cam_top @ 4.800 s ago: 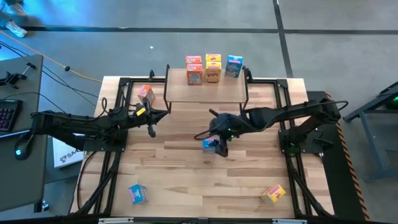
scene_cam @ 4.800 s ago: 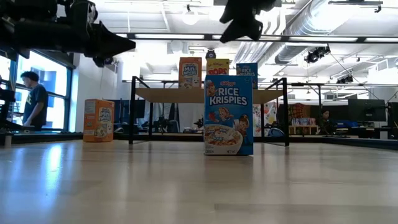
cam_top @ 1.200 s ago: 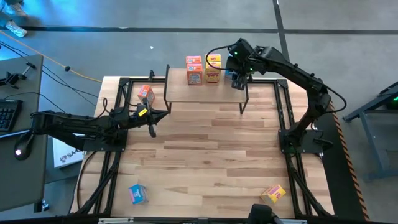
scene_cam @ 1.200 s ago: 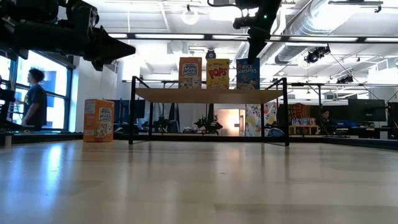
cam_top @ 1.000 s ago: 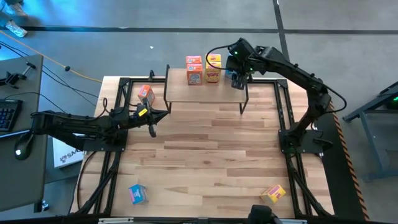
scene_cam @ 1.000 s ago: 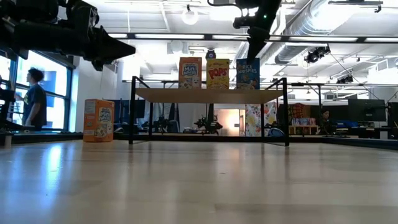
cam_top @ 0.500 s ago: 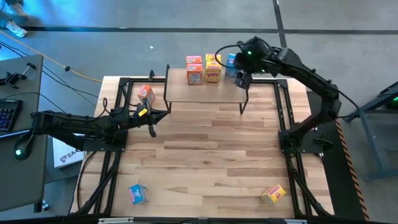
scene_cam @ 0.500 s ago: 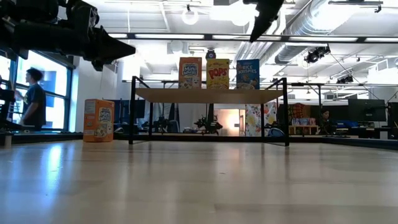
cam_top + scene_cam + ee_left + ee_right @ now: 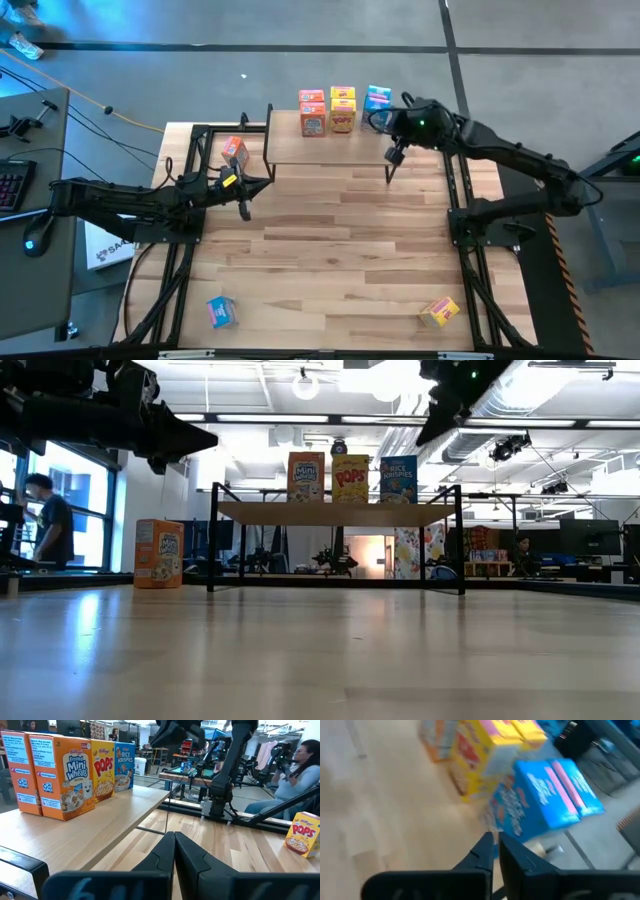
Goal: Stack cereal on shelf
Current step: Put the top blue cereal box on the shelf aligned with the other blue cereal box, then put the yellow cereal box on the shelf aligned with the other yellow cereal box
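The right gripper (image 9: 394, 154), fingers nearly closed and empty, hangs just off the shelf's (image 9: 330, 145) right end, close to the blue Rice Krispies box (image 9: 377, 100) standing there. A careless swing could likely clip that box and topple it off the edge. The shelf also carries orange Mini-Wheats boxes (image 9: 312, 118) and yellow Pops boxes (image 9: 343, 116). The left gripper (image 9: 243, 208), closed and empty, waits over the surface (image 9: 330, 260) left of the shelf, an orange box (image 9: 235, 152) nearby.

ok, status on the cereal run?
Right gripper shut, empty, off the shelf's right end. Left gripper shut, parked left of shelf. Blue box standing on shelf beside yellow and orange boxes. Path clear.
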Tool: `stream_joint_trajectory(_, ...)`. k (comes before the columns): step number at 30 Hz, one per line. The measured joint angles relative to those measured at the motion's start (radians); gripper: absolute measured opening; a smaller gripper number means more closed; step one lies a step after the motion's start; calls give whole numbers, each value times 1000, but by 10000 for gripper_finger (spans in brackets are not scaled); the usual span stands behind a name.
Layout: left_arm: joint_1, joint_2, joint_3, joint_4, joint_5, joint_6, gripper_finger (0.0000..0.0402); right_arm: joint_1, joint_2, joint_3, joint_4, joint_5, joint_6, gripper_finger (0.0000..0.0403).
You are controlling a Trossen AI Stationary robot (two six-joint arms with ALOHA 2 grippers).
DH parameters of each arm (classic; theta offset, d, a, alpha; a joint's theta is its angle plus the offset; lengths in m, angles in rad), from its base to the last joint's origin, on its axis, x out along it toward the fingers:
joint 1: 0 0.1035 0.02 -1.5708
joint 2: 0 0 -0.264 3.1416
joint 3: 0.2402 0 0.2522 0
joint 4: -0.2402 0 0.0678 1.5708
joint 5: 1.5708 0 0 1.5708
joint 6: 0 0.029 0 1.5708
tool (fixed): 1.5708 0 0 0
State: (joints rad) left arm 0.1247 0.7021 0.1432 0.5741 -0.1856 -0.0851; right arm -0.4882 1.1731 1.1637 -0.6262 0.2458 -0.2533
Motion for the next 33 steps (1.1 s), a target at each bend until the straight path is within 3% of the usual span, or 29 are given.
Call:
stream_joint_trajectory(5,0,0,0,0,-12,8,3,-24,11,-54,53,100,30,24)
stream_joint_trajectory(18,0,0,0,0,-34,8,3,-75,122,-55,138,103,33,1)
stream_joint_trajectory(26,0,0,0,0,-34,8,3,-74,122,-55,169,102,19,0)
stream_joint_trajectory(33,0,0,0,-7,-34,-43,3,33,115,-55,137,60,9,0)
